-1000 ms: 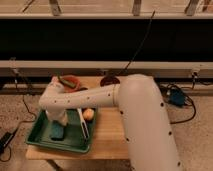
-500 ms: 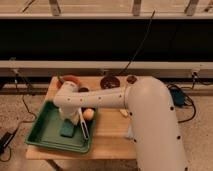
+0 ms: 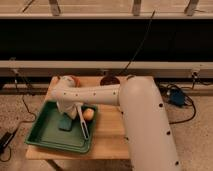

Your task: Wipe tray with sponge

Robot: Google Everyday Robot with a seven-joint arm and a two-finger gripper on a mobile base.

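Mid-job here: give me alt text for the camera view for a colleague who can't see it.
The robot's white arm reaches left across a wooden table, its shut gripper pressed down on a teal sponge inside a green tray. A white-handled brush lies across the tray's right side.

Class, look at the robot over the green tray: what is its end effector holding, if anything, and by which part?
The end effector is down on the sponge in the tray, at the sponge's top; an actual hold cannot be confirmed.

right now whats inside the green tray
The tray holds the teal sponge, with the gripper down on it, a white-handled brush and a round orange fruit. The arm hides part of the tray's far edge.
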